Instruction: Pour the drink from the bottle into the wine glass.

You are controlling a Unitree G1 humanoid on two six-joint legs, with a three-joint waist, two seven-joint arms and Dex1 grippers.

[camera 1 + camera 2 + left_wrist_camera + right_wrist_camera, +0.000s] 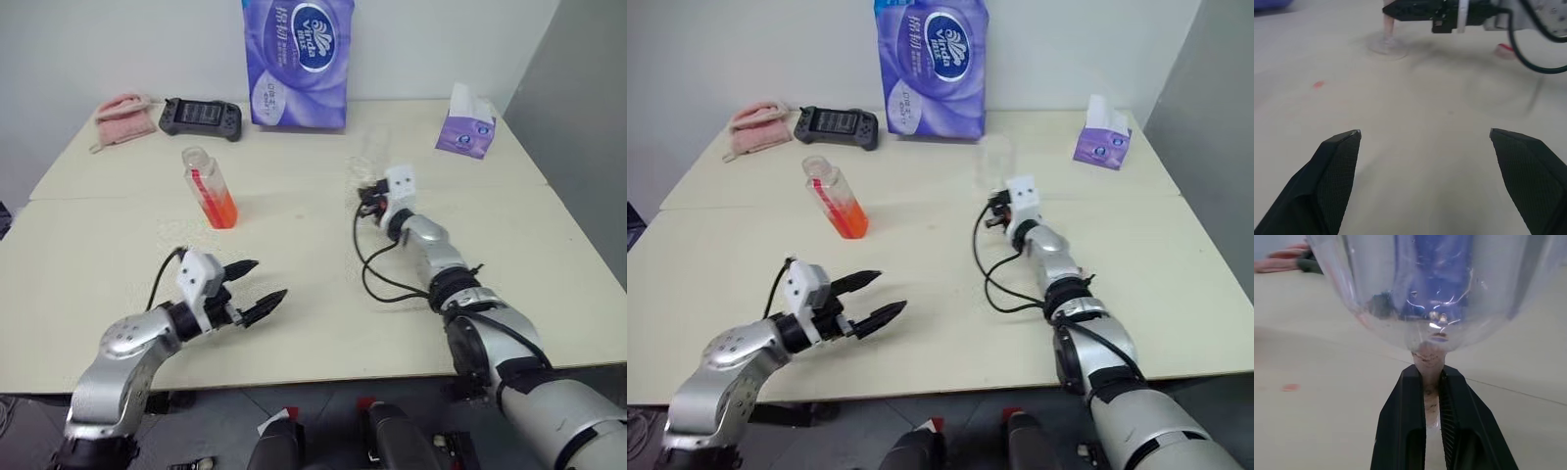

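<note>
Right gripper point(1431, 382) pinching stem of clear rounded wine glass point(1420, 289); left gripper point(253, 288) hanging spread, empty; upright clear plastic bottle point(209, 186) standing ahead, nearer left.

Lighting: bright, even, diffuse, from overhead; no hard glare on the table point(294, 294).
Shadows: soft and faint, a pale one under the left gripper point(257, 288) and its fingers point(1337, 161).
Reflections: small white highlights in the bowl of the wine glass point(1425, 293), with a purple tint showing through it.
Focus: head views fairly sharp; in the left wrist view the far background is soft; in the right wrist view the distant table edge is blurred.
Distortion: mild bowing at the head views' edges.
</note>
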